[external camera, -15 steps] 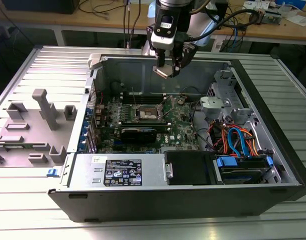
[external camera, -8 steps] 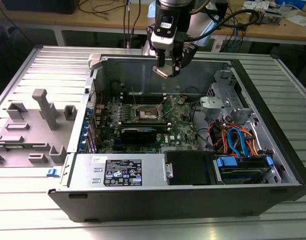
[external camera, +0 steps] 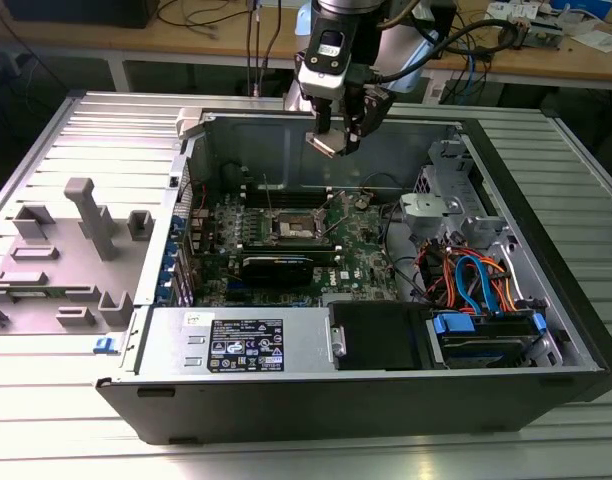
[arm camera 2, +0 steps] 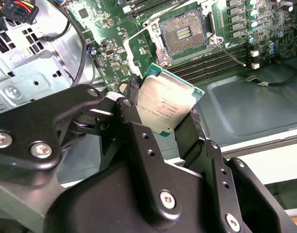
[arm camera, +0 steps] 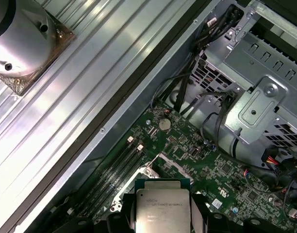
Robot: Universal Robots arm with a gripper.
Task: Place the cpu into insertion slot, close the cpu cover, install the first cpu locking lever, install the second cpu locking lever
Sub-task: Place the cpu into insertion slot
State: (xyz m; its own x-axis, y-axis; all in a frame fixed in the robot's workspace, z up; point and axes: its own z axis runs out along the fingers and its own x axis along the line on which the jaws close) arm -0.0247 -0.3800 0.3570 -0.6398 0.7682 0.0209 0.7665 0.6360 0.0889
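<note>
Black two-finger gripper (external camera: 338,138) closed on the cpu (arm camera 2: 168,104), a small flat square chip with a dull silver-grey metal top. Pinched by two opposite edges, top face showing in both wrist views. Hangs in the air over the far part of the open dark-grey computer case (external camera: 386,405), well apart from the green motherboard (external camera: 361,250).

Lower and nearer in the exterior view: the insertion slot (external camera: 298,228), a square socket with dark centre and silvery rim. Uncovered, with nothing seated in it in the second wrist view (arm camera 2: 181,34).

Judged light, thin and rigid. Smooth metal top probably slippery; underside contacts and socket pins fragile. Best taken by the edges only, as here, and kept level. No pressure on either face.
</note>
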